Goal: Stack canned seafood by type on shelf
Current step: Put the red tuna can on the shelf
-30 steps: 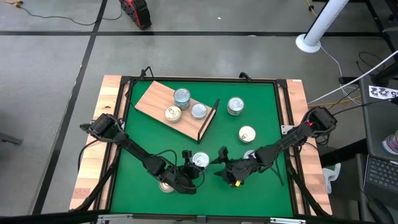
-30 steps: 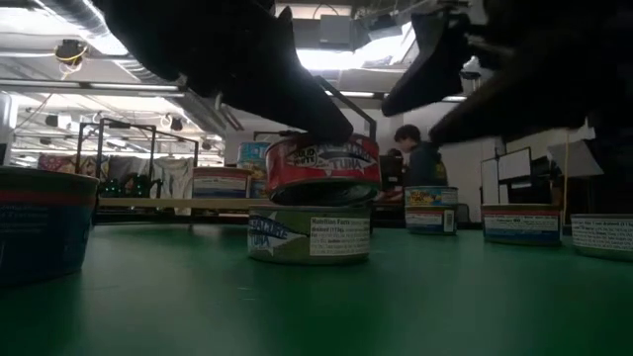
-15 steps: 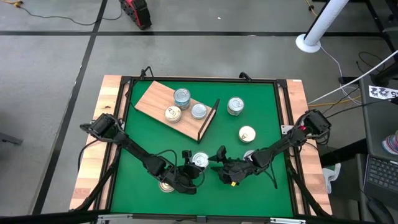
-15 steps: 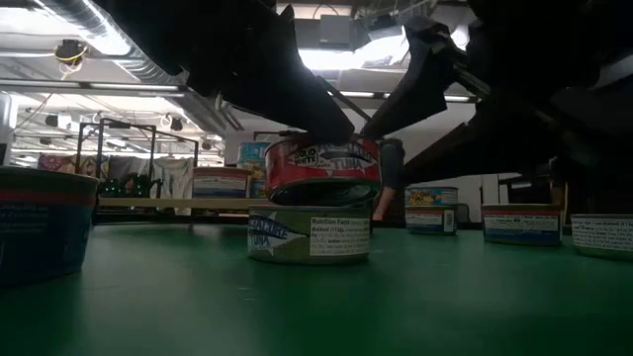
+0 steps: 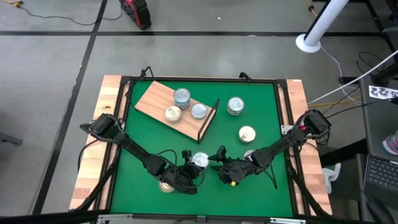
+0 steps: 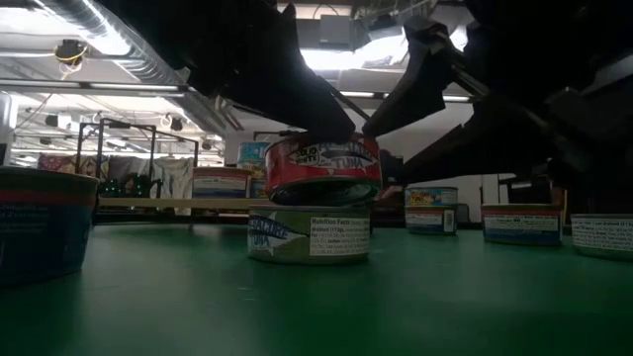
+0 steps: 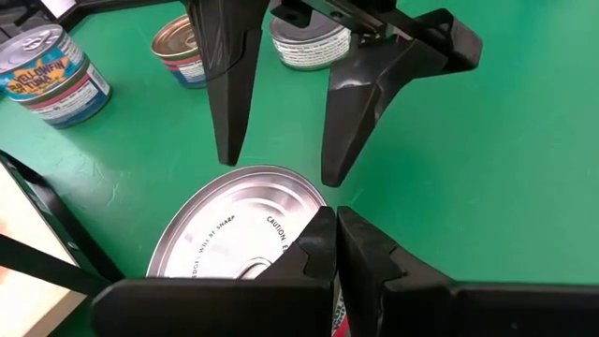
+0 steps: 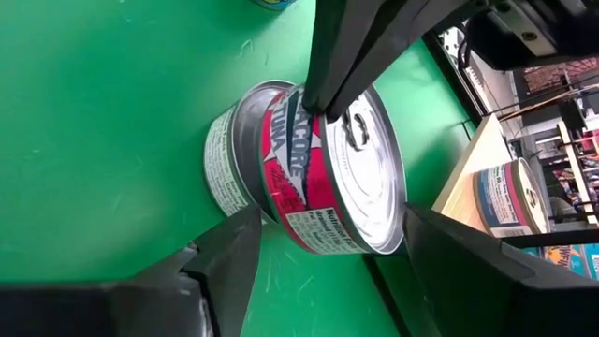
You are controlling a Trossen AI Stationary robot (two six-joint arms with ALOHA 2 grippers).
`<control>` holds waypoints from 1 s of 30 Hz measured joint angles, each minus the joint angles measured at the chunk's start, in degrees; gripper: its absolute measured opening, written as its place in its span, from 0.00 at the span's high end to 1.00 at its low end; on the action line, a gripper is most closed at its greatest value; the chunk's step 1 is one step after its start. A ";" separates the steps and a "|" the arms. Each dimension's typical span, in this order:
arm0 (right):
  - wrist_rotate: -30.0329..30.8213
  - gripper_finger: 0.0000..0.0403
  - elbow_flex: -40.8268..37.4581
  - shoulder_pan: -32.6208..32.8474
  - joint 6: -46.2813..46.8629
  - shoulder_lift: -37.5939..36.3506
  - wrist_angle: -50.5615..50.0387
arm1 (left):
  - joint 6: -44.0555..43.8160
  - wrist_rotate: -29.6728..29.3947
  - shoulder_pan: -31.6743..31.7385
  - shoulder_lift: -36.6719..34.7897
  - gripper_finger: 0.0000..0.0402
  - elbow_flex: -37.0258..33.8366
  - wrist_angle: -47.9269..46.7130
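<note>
A red-labelled tin (image 6: 322,168) sits askew on a silver, white-labelled tin (image 6: 309,235) at the near middle of the green mat. My left gripper (image 7: 335,220) is shut, with its tips on the red tin's lid. My right gripper (image 8: 329,217) is open. Its fingers stand on either side of the red tin without touching it. The wooden shelf (image 5: 155,99) lies at the far left and carries three tins (image 5: 181,96). My left gripper presses its shut fingertips (image 8: 320,101) down on the red tin's silver lid (image 7: 267,229), close to the rim. The fingers slant down from the table's near left. The tin rests tilted and offset on the lower tin.
Loose tins stand on the mat at the right (image 5: 235,106) (image 5: 247,134) and one under my left arm (image 5: 166,185). The shelf's black wire end (image 5: 208,121) stands just beyond the stacked tins. Bare mat lies at the near right.
My right gripper has rolled at the wrist and dipped slightly beside the stacked tins, and has stayed open. The red tin and my left gripper have kept still.
</note>
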 joint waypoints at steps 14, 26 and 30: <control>-0.01 0.36 0.00 0.02 -0.02 0.02 0.02 | 0.00 -0.02 0.29 0.00 0.99 0.00 -0.02; 1.74 0.36 0.07 0.02 -1.12 2.99 2.43 | 0.00 -0.03 0.29 0.00 1.00 0.02 -0.09; 4.40 0.36 0.04 0.06 -3.03 3.76 3.04 | 0.00 -0.02 0.29 0.00 0.99 0.02 -0.15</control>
